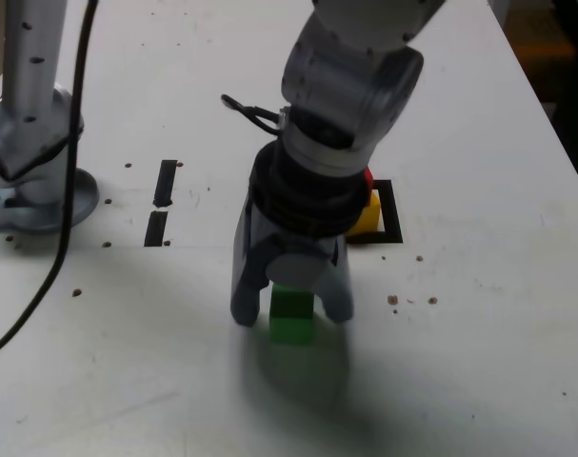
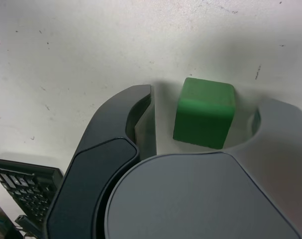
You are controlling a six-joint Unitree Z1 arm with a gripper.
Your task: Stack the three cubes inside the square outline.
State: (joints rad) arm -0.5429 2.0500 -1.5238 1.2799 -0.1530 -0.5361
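The green cube [image 1: 291, 322] sits on the white table, nearer the camera than the square outline [image 1: 393, 221]. My gripper [image 1: 291, 310] points down over it, a finger on each side. In the wrist view the green cube [image 2: 204, 113] lies between the fingers of the gripper [image 2: 205, 102] with a visible gap on both sides, so the gripper is open and holds nothing. Inside the outline stands the yellow cube [image 1: 367, 217]. A sliver of the red cube [image 1: 368, 176] shows just above it, and the arm hides the rest of both.
Two short black strips [image 1: 165, 183] [image 1: 156, 228] lie on the table at the exterior view's left. Farther left stands a grey arm base [image 1: 31, 181] with a black cable [image 1: 65, 238] trailing toward the front edge. Small dark specks dot the tabletop.
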